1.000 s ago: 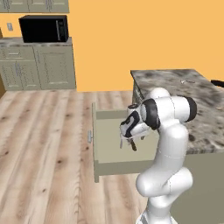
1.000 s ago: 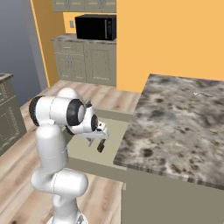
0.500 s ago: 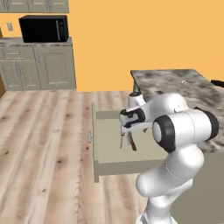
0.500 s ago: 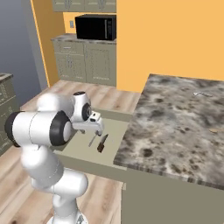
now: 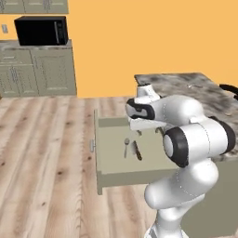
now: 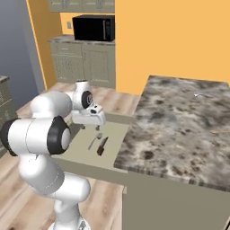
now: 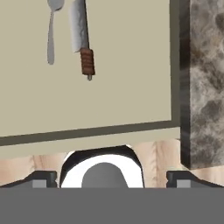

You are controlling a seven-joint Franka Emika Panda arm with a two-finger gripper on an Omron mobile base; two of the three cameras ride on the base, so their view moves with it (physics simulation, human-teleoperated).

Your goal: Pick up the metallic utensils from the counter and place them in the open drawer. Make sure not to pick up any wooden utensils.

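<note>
The sage-green drawer (image 5: 111, 174) stands pulled out from the island, under the edge of the marble counter (image 5: 186, 88). On its floor lie a silver spoon (image 5: 126, 148) and a knife (image 5: 136, 151) with a dark ribbed handle, side by side; in the hand view the spoon (image 7: 51, 33) and knife (image 7: 82, 30) sit at the top left. My gripper (image 5: 148, 131) hangs open and empty just above the drawer's back part, close to the counter edge. A small silvery utensil (image 6: 202, 95) lies far back on the counter (image 6: 179, 121). A thin tan wooden stick (image 6: 220, 131) rests near the right edge.
A black microwave (image 5: 42, 30) sits on the wall worktop over grey-green cabinets (image 5: 37, 72), far across the wooden floor. A dark object (image 5: 231, 89) shows at the counter's far right edge. The drawer's handle (image 5: 92, 146) sticks out toward the floor.
The arm has swung round and the hand has risen from low over the drawer toward the counter edge. The jaws stay wide. Spoon and knife lie still in the drawer.
</note>
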